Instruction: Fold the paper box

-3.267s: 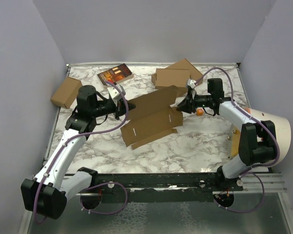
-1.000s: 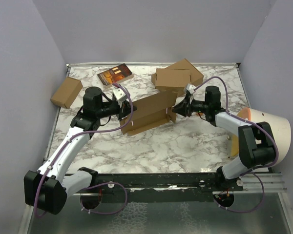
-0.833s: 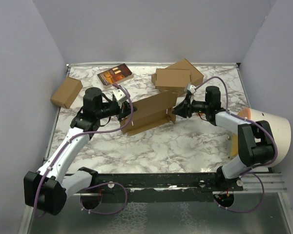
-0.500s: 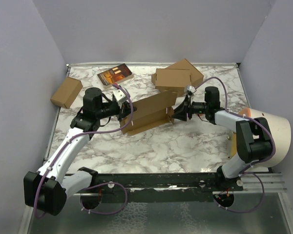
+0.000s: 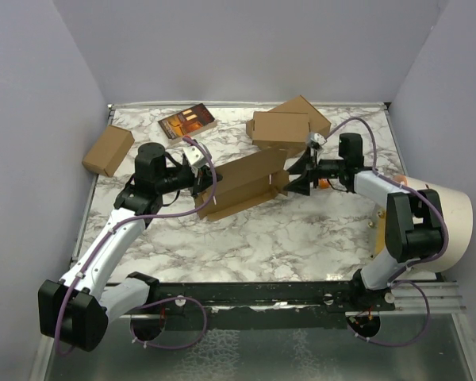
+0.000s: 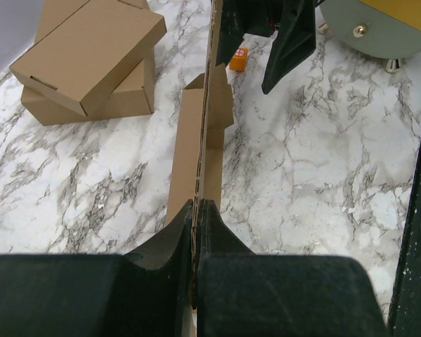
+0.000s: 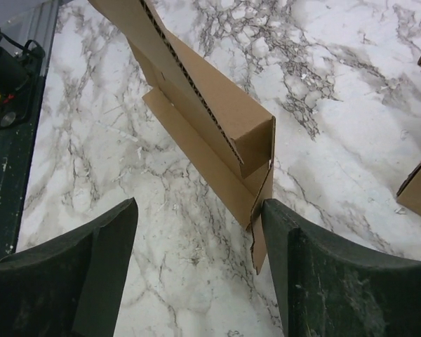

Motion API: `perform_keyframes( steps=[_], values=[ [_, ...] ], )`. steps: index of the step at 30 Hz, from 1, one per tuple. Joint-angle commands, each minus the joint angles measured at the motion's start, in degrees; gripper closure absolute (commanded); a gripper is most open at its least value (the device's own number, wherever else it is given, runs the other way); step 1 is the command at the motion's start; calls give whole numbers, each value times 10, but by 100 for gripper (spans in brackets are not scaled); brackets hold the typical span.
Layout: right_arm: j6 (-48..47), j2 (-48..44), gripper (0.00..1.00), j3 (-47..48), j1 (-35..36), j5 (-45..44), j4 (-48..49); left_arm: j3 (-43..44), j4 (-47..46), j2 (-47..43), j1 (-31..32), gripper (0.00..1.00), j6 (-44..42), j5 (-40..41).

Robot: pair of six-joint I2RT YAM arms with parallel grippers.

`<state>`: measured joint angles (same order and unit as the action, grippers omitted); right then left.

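My right gripper has just let go. A second ago its fingers were closed on the right end of the paper box. Now they stand spread wide, one on each side of that end. The folded corner flap sits in the gap between them, and the right-hand finger is just beside the flap's edge. I cannot tell whether it brushes it. In the overhead view my right arm has hardly moved.

My left gripper has not changed. Its fingers stay pressed together on the left end of the cardboard, pinching a thin edge that runs straight away from my left wrist camera.

The box sits near the middle of the marble table, its long panel raised on edge rather than spread flat as it was a few seconds ago. It is near, but apart from, the stacked pair of finished boxes behind it.

I take this release to mean the long fold is set well enough to hold with one grip. The right end now looks free for a fresh grasp on its side flap. The box is only partly formed: the end flaps are not tucked, and the raised panel may sag open if my left pinch loosens.
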<state>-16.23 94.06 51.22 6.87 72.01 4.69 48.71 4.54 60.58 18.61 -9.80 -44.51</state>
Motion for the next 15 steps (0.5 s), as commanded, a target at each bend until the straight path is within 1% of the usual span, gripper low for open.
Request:
perform_keyframes(
  steps=[1,7,10,11,13,15],
  values=[
    [-107,-15,27,41,-9,18,-104,-13,32,-5,3,100,-1,-3],
    [-130,-37,27,68,-43,6,-123,-13,31,-5,4,100,-3,-7],
    [-98,-45,28,78,-48,-39,-89,-13,30,-6,3,100,-4,-9],
    [-82,-44,30,81,-47,-58,-73,-13,29,-7,4,100,-3,-10],
    [-37,-35,45,88,-47,-111,-34,-13,28,-6,3,100,-2,-11],
    [-13,-11,64,107,-46,-159,-21,-13,26,-6,3,100,-2,-13]
  ],
)
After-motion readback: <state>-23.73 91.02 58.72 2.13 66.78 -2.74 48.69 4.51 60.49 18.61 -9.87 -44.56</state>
